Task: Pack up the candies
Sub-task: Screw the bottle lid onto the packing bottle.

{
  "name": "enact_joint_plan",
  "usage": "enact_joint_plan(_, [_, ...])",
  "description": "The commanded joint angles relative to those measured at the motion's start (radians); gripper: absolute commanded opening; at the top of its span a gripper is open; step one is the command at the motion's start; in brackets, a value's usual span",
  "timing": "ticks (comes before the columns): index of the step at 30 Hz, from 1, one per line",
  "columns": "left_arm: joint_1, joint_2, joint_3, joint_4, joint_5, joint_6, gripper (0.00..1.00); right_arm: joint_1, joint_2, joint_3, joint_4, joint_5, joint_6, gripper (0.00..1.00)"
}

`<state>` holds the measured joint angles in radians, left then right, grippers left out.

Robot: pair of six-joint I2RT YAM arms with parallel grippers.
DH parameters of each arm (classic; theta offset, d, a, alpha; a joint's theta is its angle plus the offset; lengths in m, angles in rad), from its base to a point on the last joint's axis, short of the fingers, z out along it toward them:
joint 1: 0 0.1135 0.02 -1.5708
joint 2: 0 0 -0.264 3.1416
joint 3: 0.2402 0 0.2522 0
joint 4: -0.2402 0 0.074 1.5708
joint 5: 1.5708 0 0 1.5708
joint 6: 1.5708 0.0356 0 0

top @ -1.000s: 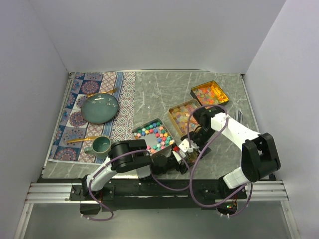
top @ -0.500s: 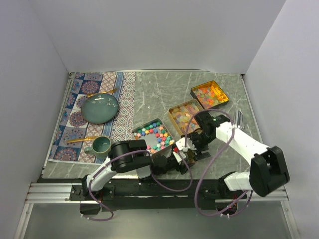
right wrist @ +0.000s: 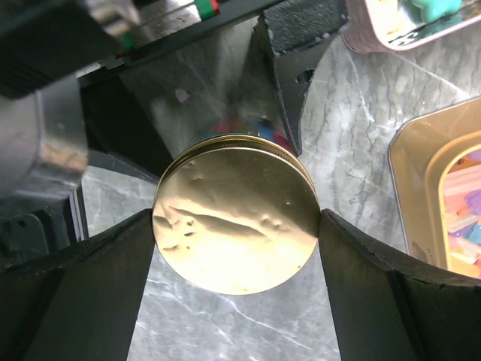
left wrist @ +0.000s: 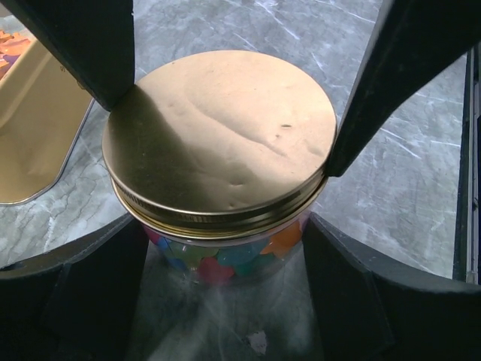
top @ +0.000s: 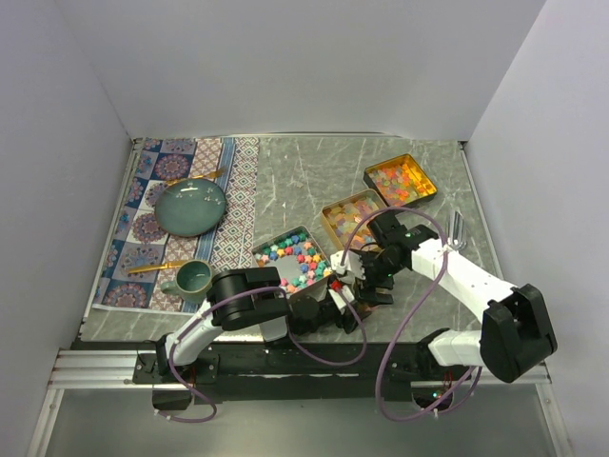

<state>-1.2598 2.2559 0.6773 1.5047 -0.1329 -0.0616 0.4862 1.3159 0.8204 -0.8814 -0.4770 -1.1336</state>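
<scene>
1. Gold metal caps the work: the lid [left wrist: 218, 135] sits level on a clear jar [left wrist: 225, 259]. The candies [left wrist: 214, 267] show through the glass just under the rim, blue, green, orange and pink, between the left fingers.
2. Closed on the jar, the left gripper [left wrist: 224, 120] presses one finger against each side of the rim, as far shut as the jar allows. I judge this a bracing hold, to stop the jar turning.
3. From above, the right gripper [right wrist: 237, 226] straddles the lid, which fills the gap between its fingers. Both tips appear to touch the edge, which would suit twisting the lid tight.
4. Only the left wrist view shows the glass wall and the sweets inside. The right wrist view shows the lid's dented face and a mere glimpse of colour past its far edge.
5. Neither grip is readable from the top view. It shows a tray [top: 278, 239] of loose candies just beyond both sets of fingers, so more packing may remain.
</scene>
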Motion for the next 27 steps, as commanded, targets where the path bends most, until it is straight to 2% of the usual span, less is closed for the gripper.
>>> enact_joint_plan(1, [0.003, 0.082, -0.059, 0.149, -0.082, 0.051, 0.01, 0.022, 0.091, -0.121, -0.001, -0.026, 0.227, 0.49])
enact_joint_plan(7, [-0.003, 0.08, -0.064, 0.15, -0.074, 0.051, 0.01, 0.02, 0.055, -0.13, 0.001, -0.002, 0.268, 0.52])
enact_joint_plan(13, [-0.001, 0.087, -0.059, 0.15, -0.068, 0.049, 0.01, 0.02, 0.105, -0.115, 0.012, 0.018, 0.336, 0.49])
enact_joint_plan(19, [-0.001, 0.08, -0.068, 0.152, -0.065, 0.046, 0.01, 0.018, 0.092, -0.121, 0.002, 0.009, 0.305, 0.52])
enact_joint_plan(22, [-0.001, 0.083, -0.067, 0.154, -0.065, 0.046, 0.01, 0.017, 0.069, -0.115, -0.024, 0.014, 0.282, 0.63])
enact_joint_plan(23, [0.0, 0.087, -0.067, 0.157, -0.063, 0.045, 0.01, 0.017, 0.053, -0.115, -0.04, 0.018, 0.27, 0.71])
enact_joint_plan(24, [0.002, 0.088, -0.068, 0.16, -0.063, 0.045, 0.01, 0.017, 0.043, -0.11, -0.054, 0.031, 0.25, 0.75])
enact_joint_plan(25, [0.002, 0.087, -0.068, 0.161, -0.065, 0.045, 0.01, 0.018, 0.034, -0.107, -0.073, 0.041, 0.203, 1.0])
enact_joint_plan(27, [0.003, 0.09, -0.071, 0.164, -0.062, 0.046, 0.01, 0.017, 0.008, -0.101, -0.077, 0.093, 0.204, 1.0])
